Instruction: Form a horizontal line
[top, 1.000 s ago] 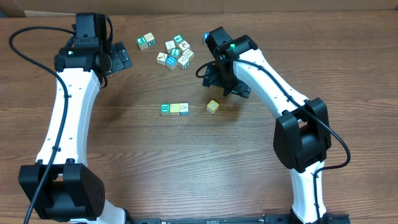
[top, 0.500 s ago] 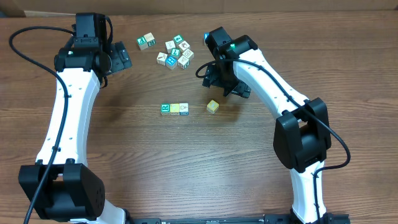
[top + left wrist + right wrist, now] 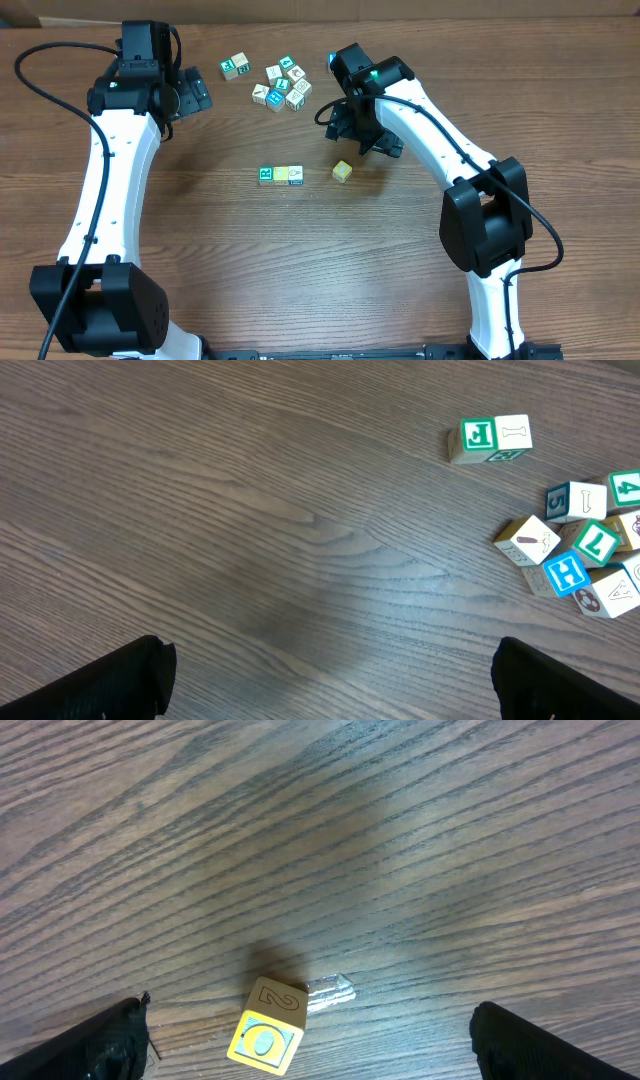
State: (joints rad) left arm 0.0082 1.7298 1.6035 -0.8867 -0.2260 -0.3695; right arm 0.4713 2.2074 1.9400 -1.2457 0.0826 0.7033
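Three cubes already sit touching in a short row [image 3: 281,175] near the middle of the desk [image 3: 300,260]: a white one with a teal letter at its left end, a pale yellow one in the middle, and a white one with a blue mark at its right end. So most of the line looks done.

What is left, I would say, is the loose cube [image 3: 343,171]. This yellow block lies to the right of the row, apart from it and turned at an angle. It needs closing up and squaring against the row's right end.

The right end effector [image 3: 368,142] hangs just beyond that loose cube, further right of the row, jaws spread wide and holding nothing. The left end effector [image 3: 197,95] is well off to the row's upper left, also wide and empty. The pile [image 3: 283,85] of spare cubes lies behind the row.

Against the earlier overhead frames I see no difference: arms, row and loose cube are all where they were.
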